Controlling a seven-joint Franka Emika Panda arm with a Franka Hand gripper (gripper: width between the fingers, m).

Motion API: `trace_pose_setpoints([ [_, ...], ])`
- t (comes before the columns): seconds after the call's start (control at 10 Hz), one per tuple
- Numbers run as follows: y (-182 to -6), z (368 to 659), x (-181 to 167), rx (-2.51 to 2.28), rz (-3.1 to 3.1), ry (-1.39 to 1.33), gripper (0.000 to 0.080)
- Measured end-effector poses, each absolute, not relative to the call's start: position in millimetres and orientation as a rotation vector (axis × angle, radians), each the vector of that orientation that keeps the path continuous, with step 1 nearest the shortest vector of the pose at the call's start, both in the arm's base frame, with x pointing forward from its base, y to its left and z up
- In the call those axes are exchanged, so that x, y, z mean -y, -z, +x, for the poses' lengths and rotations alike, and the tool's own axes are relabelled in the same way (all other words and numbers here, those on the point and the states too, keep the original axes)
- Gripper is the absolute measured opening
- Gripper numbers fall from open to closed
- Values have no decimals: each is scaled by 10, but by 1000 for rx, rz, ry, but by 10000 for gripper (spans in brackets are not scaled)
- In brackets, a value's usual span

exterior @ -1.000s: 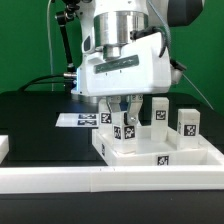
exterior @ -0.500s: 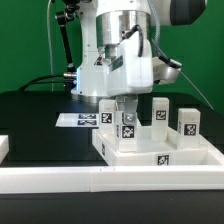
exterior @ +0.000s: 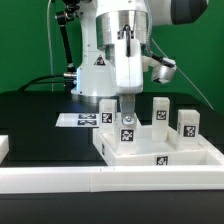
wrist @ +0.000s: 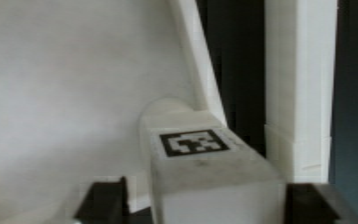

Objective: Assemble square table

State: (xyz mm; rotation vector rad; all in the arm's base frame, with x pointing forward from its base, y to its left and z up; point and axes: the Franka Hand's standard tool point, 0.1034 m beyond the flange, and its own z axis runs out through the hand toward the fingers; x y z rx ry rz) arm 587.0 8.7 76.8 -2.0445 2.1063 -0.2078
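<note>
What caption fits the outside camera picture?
Robot gripper poised over a white leg standing on the square table.

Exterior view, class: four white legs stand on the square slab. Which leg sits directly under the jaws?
The front-centre leg, second from the exterior view's left. The gripper hangs straight over it; the wrist view shows it between the jaws. The other three stand apart.

The square slab (exterior: 160,152) is seen in plain white. Black-and-white tags are carried by the white legs (exterior: 127,126). The table (exterior: 35,115) is black, the background (exterior: 25,40) green.
</note>
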Motion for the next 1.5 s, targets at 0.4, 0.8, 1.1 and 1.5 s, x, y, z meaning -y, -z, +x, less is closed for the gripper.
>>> trace_pose_setpoints([
  [0.4, -768, 5870, -143, -1675, -2445, 261, 644],
  [0.8, -767, 5869, -107, -1289, -2698, 301, 648],
  [1.1, -744, 5871, -129, -968, -2865, 330, 648],
  [1.5, -736, 5884, -89, -459, -3052, 352, 648],
])
